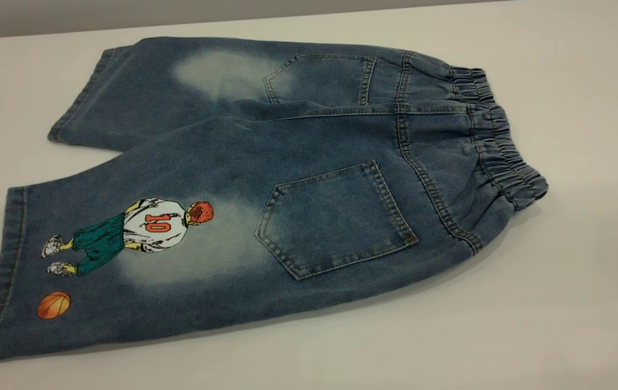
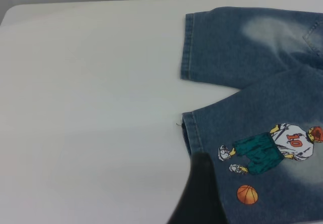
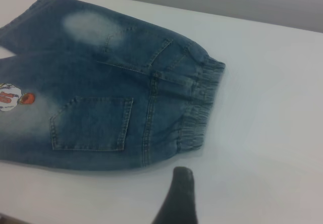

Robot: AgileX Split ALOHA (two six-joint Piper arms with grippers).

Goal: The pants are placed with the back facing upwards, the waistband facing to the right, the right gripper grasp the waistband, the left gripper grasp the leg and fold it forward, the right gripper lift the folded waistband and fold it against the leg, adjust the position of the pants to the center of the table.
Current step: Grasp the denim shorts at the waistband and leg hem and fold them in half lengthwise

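Observation:
The pants (image 1: pixel 287 179) lie flat on the table (image 1: pixel 574 314), back side up with both patch pockets showing. The gathered waistband (image 1: pixel 496 135) points right. The printed leg (image 1: pixel 124 260), with the number 10 player and orange basketball, is the near one; the plain leg (image 1: pixel 179 92) lies behind it. Neither gripper shows in the exterior view. In the left wrist view, one dark finger (image 2: pixel 202 188) of my left gripper (image 2: pixel 227 204) hovers at the printed leg's hem (image 2: pixel 191 133), open and empty. My right gripper (image 3: pixel 212 204) shows one dark finger (image 3: pixel 179 199) over bare table near the waistband (image 3: pixel 197 118), open and empty.
White tabletop surrounds the shorts on every side, with its far edge (image 1: pixel 70 33) just behind the plain leg. A grey wall (image 1: pixel 124 13) stands beyond that edge. No other objects are in view.

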